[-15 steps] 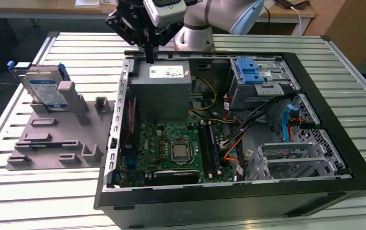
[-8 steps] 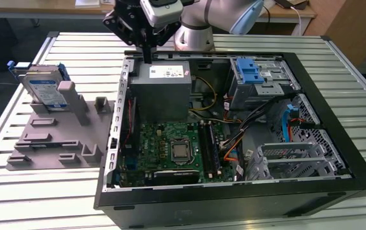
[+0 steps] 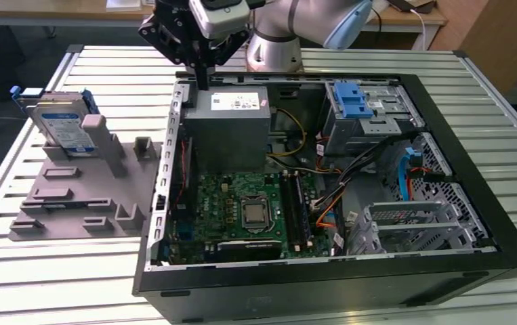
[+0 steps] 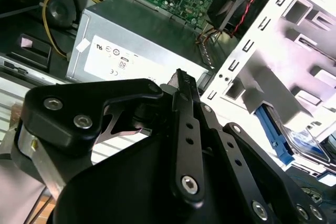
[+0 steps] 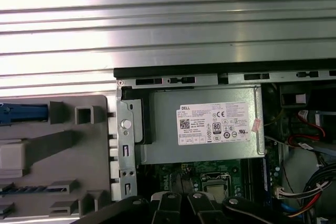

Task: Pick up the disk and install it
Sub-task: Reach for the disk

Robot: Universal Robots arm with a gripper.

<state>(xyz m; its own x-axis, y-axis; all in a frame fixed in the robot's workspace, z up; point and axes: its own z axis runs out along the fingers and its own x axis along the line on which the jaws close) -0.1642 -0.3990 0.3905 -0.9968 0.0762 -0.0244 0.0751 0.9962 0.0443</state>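
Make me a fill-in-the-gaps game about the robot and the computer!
The disk stands ___, on its edge, in a grey holder beside the computer case.
The disk's label is white and ___.
The gripper hangs by the power supply, a grey box with a white ___ on top.
The gripper holds ___.
Missing words: upright, blue, sticker, nothing.

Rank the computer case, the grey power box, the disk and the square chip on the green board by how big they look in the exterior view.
Largest to smallest:
1. computer case
2. grey power box
3. disk, standing in the grey holder outside the case
4. square chip
No two look close in size.
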